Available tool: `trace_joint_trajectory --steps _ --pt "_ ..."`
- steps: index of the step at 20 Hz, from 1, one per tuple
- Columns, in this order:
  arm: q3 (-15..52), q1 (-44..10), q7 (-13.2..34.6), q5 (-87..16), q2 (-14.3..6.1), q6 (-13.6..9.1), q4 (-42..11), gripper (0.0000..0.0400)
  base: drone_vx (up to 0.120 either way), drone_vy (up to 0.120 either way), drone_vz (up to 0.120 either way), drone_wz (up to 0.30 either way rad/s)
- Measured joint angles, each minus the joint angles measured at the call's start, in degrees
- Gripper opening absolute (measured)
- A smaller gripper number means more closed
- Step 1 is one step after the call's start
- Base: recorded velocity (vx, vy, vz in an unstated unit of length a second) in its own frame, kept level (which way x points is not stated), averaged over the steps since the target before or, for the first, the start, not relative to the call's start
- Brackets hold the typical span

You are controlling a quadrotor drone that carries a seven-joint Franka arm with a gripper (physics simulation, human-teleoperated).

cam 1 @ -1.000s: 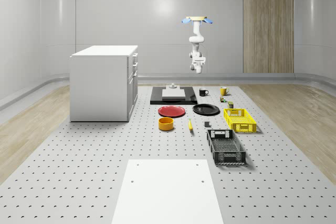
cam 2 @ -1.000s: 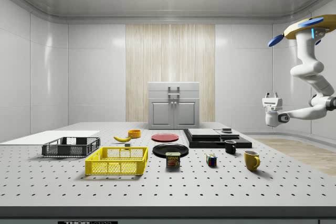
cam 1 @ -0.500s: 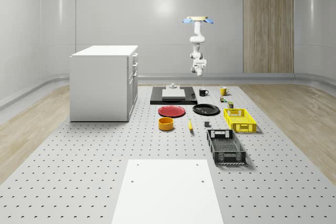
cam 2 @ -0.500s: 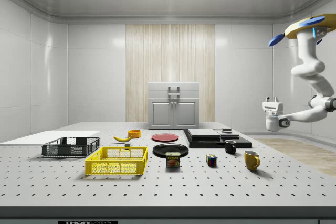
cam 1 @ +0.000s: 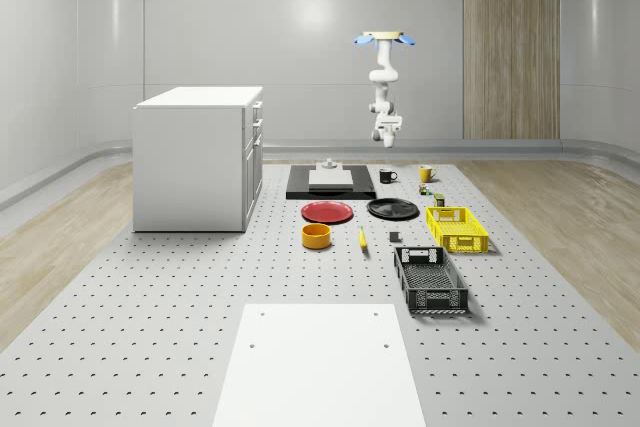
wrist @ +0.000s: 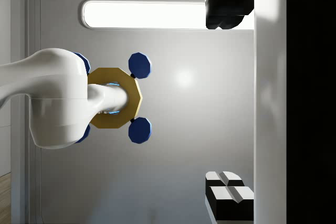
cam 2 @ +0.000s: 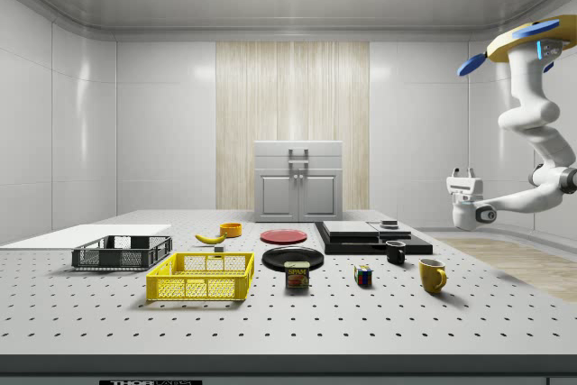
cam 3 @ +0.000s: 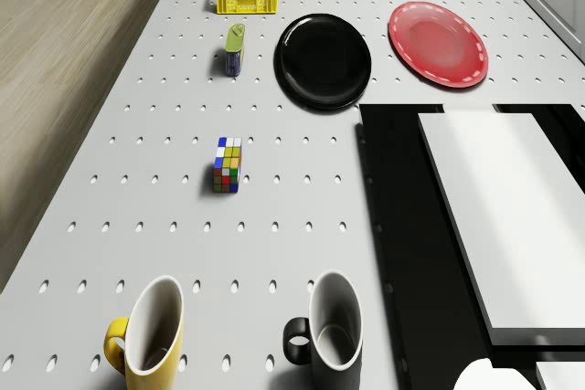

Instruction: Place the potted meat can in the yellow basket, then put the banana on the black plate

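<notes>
Hanging high with its fingers turned upward, the gripper [cam 2: 464, 171] is released and carries nothing; in the wrist view its two pads sit well apart, with the ceiling light and the drone [cam 2: 532, 38] between them. The arm is folded below the drone, which hovers above the far end of the surface [cam 2: 361, 322], beyond the yellow mug [cam 3: 154, 335] and black mug [cam 3: 334, 331].

Task objects:
- The potted meat can [cam 2: 297, 275] stands upright on the surface, just beside the open end of the yellow basket [cam 2: 200, 288], not in it. The basket looks empty.
- The black plate [cam 2: 293, 259] is bare and lies near the can.
- The banana [cam 2: 210, 238] lies on the surface well past the plate, close to an orange bowl [cam 2: 231, 229].

Progress, as judged: neither step is done. The can is not grasped and the banana is untouched (the gripper is well above and apart from both). Left to do is the whole sequence: turn the gripper down, reach the can, grasp, lift, drop into the basket, then do the same for banana to plate. A colour cube [cam 3: 227, 165] sits between the mugs and the can and could be in the way of a low approach.
</notes>
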Motion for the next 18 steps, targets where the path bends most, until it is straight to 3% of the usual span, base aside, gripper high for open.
trace_joint_trajectory --steps 18 --pt "0.3 -0.2 0.0 -0.3 -0.5 0.7 -0.4 0.0400 0.120 0.120 0.000 0.000"
